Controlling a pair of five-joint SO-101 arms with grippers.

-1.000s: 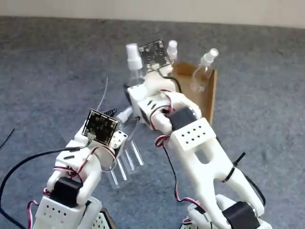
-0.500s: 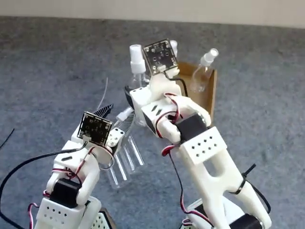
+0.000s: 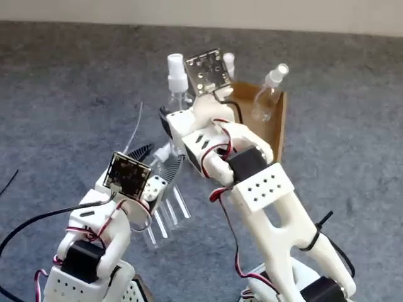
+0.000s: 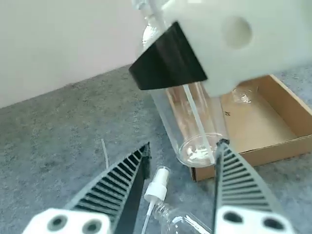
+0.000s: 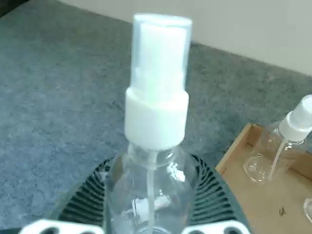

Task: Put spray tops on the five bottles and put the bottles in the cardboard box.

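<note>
My right gripper (image 5: 146, 209) is shut on a clear bottle (image 5: 151, 180) that stands upright in it with a white spray top (image 5: 157, 83) on. In the high view this bottle (image 3: 178, 88) hangs left of the cardboard box (image 3: 279, 135). Two capped bottles (image 3: 267, 94) stand in the box; one (image 5: 285, 139) appears in the right wrist view. My left gripper (image 3: 157, 158) is open, low over clear bottles (image 3: 169, 211) lying on the carpet. Between its fingers (image 4: 122, 180) lies a loose spray top (image 4: 158, 183), with the held bottle (image 4: 195, 117) just beyond.
Grey carpet covers the floor. A loose thin dip tube (image 3: 136, 126) lies left of the arms. A black cable (image 3: 7, 179) runs at the left edge. The box's low wall (image 4: 253, 153) faces the left gripper.
The right arm swayed slightly right and back left with the bottle still held. The left arm stayed almost still, its gripper still open.
</note>
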